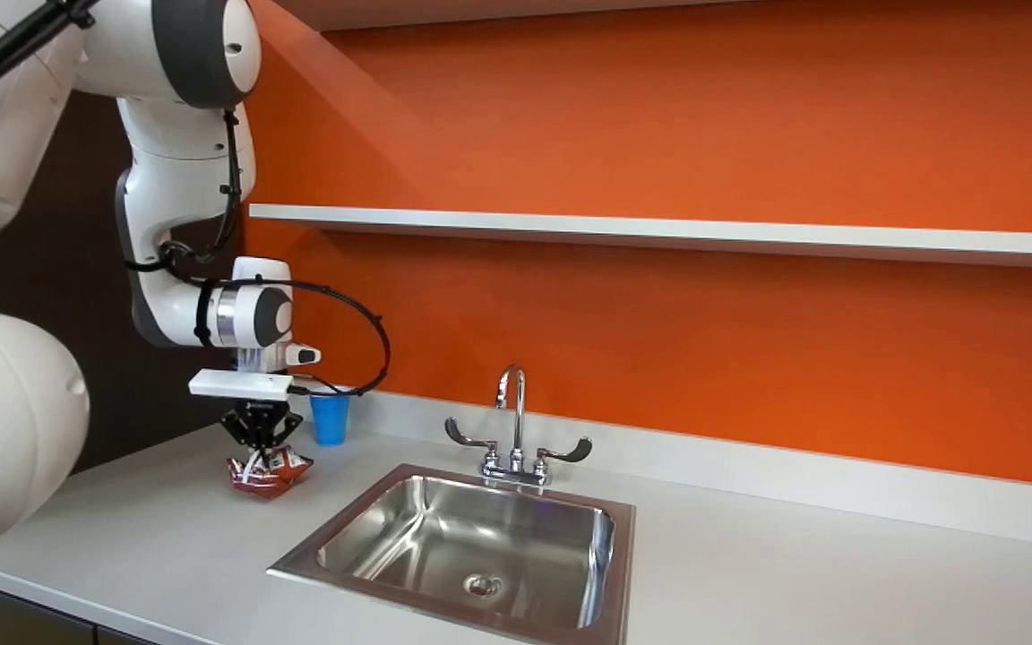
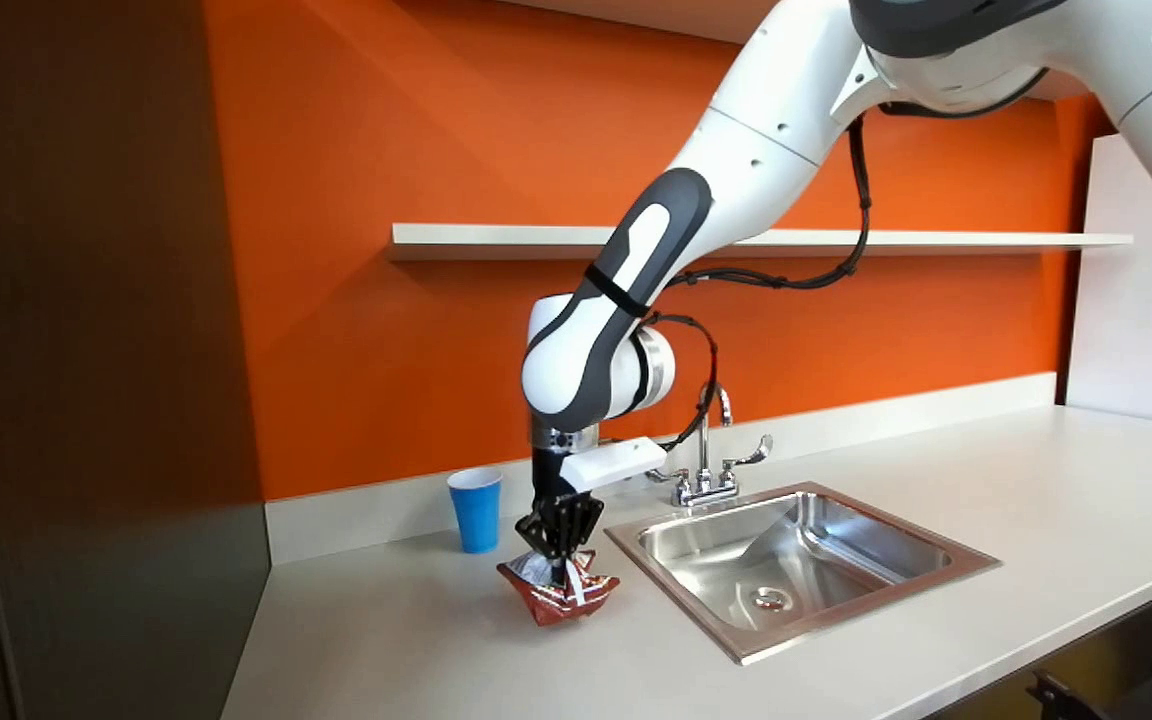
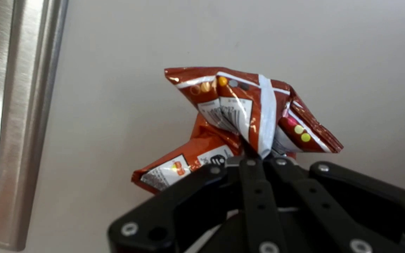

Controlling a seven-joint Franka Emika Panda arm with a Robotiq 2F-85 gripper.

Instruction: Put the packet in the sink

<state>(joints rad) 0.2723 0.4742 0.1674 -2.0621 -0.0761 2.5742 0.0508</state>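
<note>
The packet (image 1: 269, 485) is red with white and dark markings, pinched and crumpled at its middle. It also shows in an exterior view (image 2: 570, 604) and in the wrist view (image 3: 237, 102). My gripper (image 1: 262, 453) points down and is shut on the packet's middle, with the ends flaring out on both sides; its fingertips (image 3: 253, 160) are partly hidden by folds. The packet is at or just above the counter; I cannot tell if it touches. The steel sink (image 1: 343, 520) lies beside it, and its rim (image 3: 26, 105) runs along the left of the wrist view.
A blue cup (image 2: 477, 520) stands on the counter (image 2: 386, 640) close behind the gripper. A chrome faucet (image 1: 517, 430) with two handles rises at the sink's back edge. A white shelf (image 1: 659, 228) runs along the orange wall. A dark panel (image 2: 86, 400) borders the counter's end.
</note>
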